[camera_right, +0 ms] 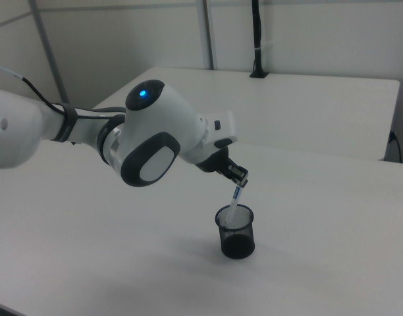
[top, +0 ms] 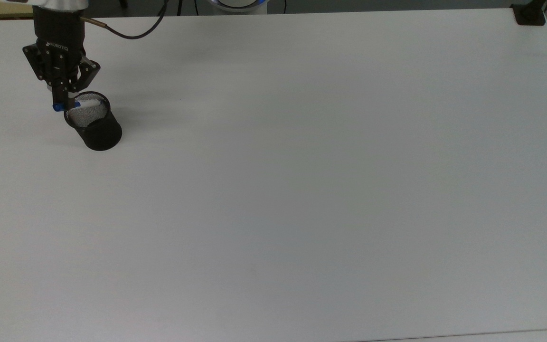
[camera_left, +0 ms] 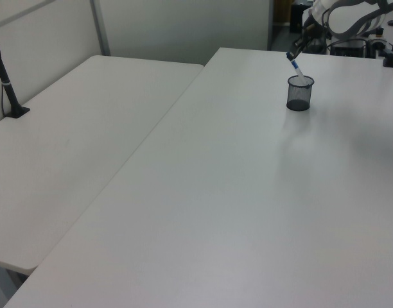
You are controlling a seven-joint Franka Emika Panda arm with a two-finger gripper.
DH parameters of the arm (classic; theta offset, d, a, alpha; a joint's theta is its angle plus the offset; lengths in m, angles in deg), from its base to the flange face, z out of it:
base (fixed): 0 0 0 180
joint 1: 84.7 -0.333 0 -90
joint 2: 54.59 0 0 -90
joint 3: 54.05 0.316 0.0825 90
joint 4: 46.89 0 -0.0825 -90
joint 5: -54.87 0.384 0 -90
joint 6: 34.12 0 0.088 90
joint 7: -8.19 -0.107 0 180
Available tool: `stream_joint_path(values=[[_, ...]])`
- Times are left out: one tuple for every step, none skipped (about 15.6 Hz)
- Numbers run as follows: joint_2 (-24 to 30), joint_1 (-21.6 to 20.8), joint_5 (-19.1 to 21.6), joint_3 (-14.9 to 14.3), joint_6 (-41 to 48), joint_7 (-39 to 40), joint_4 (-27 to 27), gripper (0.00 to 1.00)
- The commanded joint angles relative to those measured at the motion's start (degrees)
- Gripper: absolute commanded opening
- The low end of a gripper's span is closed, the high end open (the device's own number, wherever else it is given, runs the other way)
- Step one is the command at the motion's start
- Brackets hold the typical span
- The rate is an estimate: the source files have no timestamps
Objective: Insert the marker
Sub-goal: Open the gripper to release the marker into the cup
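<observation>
Surveying largest to smallest, label by label:

Table: a broad white table (top: 302, 190) carries the work, with the cup standing near the top view's upper left corner; a second white table (camera_left: 68, 141) sits beside it on the left view's left.

Arm: the white Panda arm (camera_right: 149, 141) reaches in from the right view's left and angles down toward the cup.

Cup: a black mesh cup (top: 94, 124) stands upright on the table, its mouth open upward.

Tool: the tool (top: 63, 100) is closed narrowly on the marker's upper, blue-capped end, holding it just above the cup's rim and, in the top view, over the rim's left side.

Marker: the marker (camera_right: 234, 201) hangs tilted, blue cap uppermost in the tool's grip, white barrel slanting down with its lower end already inside the cup's mouth; whether that end touches the mesh wall or the bottom cannot be told.

Step in hand: by my reading, the insertion itself, with the marker partly in and not yet let go.

Next move: probably a little more lowering, with the barrel kept off the rim so the light cup does not tip or slide, and then opening the tool so the marker drops and leans inside.
</observation>
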Motion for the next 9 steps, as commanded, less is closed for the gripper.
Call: stream_joint_path(values=[[0.0,-1.1,0.3,-0.2,-1.4,1.1,-1.2,0.46],[-0.2,-1.3,0.3,-0.2,-1.4,1.0,-1.2,0.64],[-0.3,-1.3,0.3,-0.2,-1.2,0.9,-1.1,0.76],[-0.3,-1.3,0.3,-0.2,-1.0,0.7,-1.1,0.91],[-0.2,-1.3,0.3,-0.2,0.5,0.5,-0.9,1.0],[-0.1,-1.4,0.3,-0.2,2.9,0.5,-0.4,1.0],[0.1,-1.4,0.4,-0.1,5.8,0.4,0.7,1.0],[0.2,-1.9,0.5,-0.1,9.9,0.1,2.2,1.0],[0.2,-2.7,0.5,-0.1,15.2,-1.2,4.6,1.0]])
